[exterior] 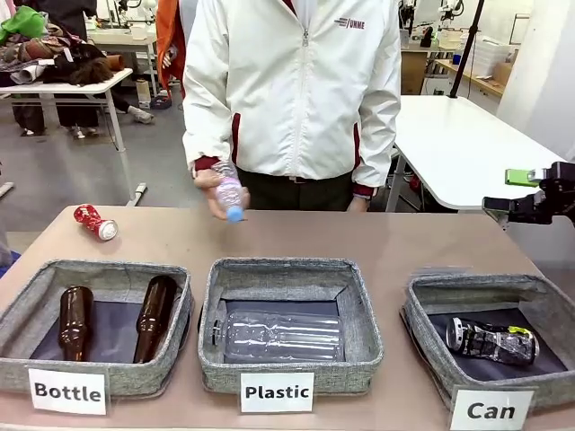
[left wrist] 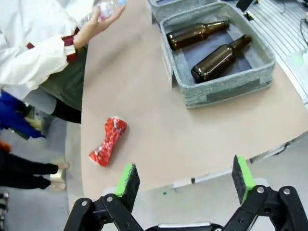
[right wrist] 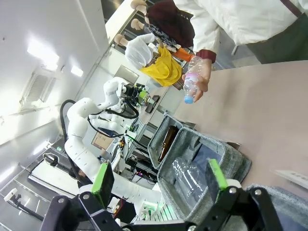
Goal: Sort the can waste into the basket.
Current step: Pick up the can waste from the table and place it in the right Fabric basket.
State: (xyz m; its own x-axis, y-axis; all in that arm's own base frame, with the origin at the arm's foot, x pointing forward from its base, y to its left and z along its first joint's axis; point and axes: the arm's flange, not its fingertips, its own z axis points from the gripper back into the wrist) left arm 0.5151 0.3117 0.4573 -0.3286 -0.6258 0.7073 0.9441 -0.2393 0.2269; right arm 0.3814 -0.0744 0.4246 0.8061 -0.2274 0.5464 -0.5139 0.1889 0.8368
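- My left pincer [left wrist: 185, 177] is wide open w/ nothing in it, hanging off the tabletop [exterior: 296, 238] edge. My right pincer [right wrist: 160, 177] is open and empty too, out by the right side.
- Red can [left wrist: 108, 141] lies on its side near the far-left corner, well apart from the Can basket [exterior: 422, 310] at near right. Black can [exterior: 491, 341] is already inside it.
- Risk 1: the red can is crushed at the waist. An uneven grip could let it twist out, or a nudge could send it off the edge.
- Risk 2: it's a long carry across. Slip early and it prob. lands in the Bottle basket [exterior: 27, 310] or Plastic basket [exterior: 359, 310].
- Risk 3: person's hand [exterior: 211, 184] holds a plastic bottle [exterior: 229, 193] over the far middle, so a crossing arm could clip it.
- Surface: smooth tan top, no lip, so things could slide.
- Room: busy workshop, white table [exterior: 467, 135] behind, clothes heaped on another at far left.
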